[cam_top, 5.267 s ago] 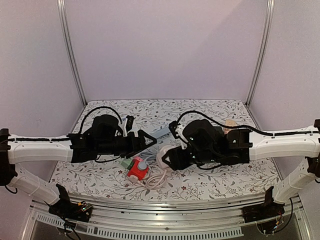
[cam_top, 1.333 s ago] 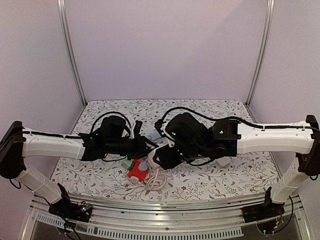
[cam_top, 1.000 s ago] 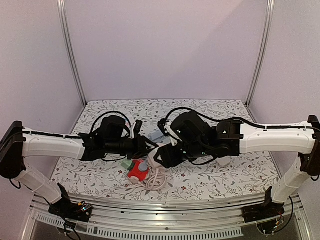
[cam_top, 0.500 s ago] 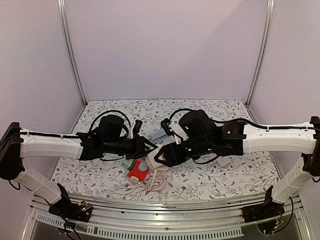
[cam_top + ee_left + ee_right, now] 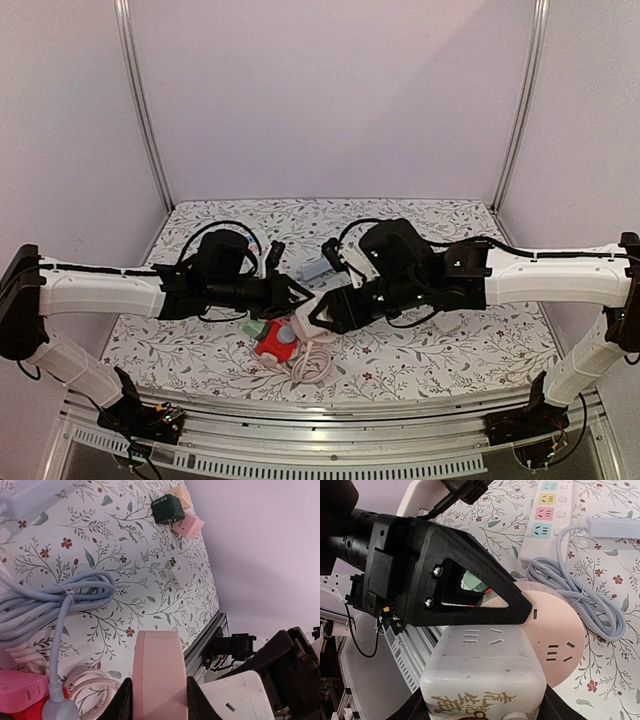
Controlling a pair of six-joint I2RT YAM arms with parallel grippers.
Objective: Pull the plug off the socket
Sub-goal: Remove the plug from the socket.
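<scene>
Motion in the last second belongs to the right arm [image 5: 540, 275]: its wrist has drawn back toward its own side, while the left arm [image 5: 100, 290] has barely stirred. I read that as the pull under way.

The left gripper [image 5: 159, 685] has its jaws pinching the flat faces of the pink socket [image 5: 157, 665], seen edge-on. The right gripper [image 5: 482, 700] has its jaws clamped on the sides of the white plug [image 5: 482, 660]. Both things hang in the air over the middle of the table [image 5: 470, 350], just beyond the red cube [image 5: 272, 343] in the top view. Plug and socket sit close together (a left finger [image 5: 470, 595] crosses between them, so I cannot tell whether the prongs are out).

Counted:
- one socket
- one plug
- one red cube
- one strip [image 5: 545, 510] showing four outlets
- two bundled cables [image 5: 45, 600]
- three cubes grouped near the table's edge: green [image 5: 167, 508], pink [image 5: 189, 526], beige [image 5: 178, 492]
- one small white adapter [image 5: 176, 575] near them
</scene>
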